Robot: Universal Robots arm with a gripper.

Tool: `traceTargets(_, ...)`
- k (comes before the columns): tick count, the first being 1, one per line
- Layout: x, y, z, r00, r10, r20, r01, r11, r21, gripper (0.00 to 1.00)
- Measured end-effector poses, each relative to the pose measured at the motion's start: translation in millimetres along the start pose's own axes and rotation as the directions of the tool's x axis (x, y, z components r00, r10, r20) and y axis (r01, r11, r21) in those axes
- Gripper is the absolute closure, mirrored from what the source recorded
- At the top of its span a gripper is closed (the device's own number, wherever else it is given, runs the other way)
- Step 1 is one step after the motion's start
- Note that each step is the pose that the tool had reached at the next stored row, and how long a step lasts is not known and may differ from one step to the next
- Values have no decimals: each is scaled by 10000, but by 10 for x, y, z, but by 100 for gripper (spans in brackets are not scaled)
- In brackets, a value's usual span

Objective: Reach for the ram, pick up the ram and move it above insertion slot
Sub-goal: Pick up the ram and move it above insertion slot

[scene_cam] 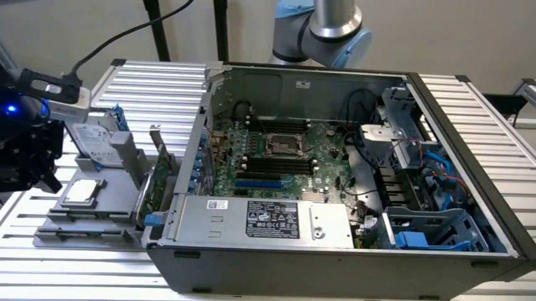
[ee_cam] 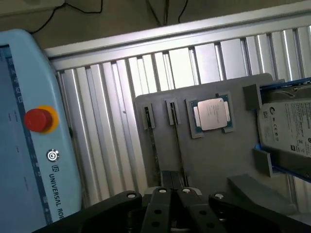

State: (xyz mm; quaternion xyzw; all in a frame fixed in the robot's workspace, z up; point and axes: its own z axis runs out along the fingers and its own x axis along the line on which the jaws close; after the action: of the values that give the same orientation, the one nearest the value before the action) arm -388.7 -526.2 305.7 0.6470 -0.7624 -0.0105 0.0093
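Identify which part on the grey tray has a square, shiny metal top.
The processor chip, lying flat beside the hard drive, which is larger with a printed label.

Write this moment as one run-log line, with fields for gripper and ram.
stage: reach | gripper: over grey tray, nearest the ram | ram: on edge in tray slot, not lifted
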Motion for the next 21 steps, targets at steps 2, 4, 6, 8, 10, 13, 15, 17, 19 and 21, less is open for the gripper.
traceTargets(2, 0, 0, 11, 9994, -360, -10, 360, 9994, 0, 89)
traceTargets(4, 0, -1, 21, 9974, -725, -21, 725, 9974, -1, 89)
traceTargets(6, -1, -4, 28, 9948, -1014, -31, 1014, 9948, -3, 89)
traceTargets(8, 2, -24, 37, 9932, -1164, -33, 1164, 9932, -1, 89)
traceTargets(10, 17, -47, 39, 9926, -1212, -36, 1212, 9926, -2, 89)
traceTargets(13, 50, -73, 39, 9924, -1229, -35, 1229, 9924, -4, 89)
traceTargets(15, 69, -95, 38, 9923, -1237, -33, 1237, 9923, -6, 89)
traceTargets(17, 79, -109, 37, 9923, -1241, -32, 1241, 9923, -7, 88)
traceTargets(19, 80, -109, 38, 9923, -1239, -30, 1239, 9923, -6, 76)
traceTargets(21, 82, -110, 38, 9923, -1240, -29, 1240, 9923, -6, 70)
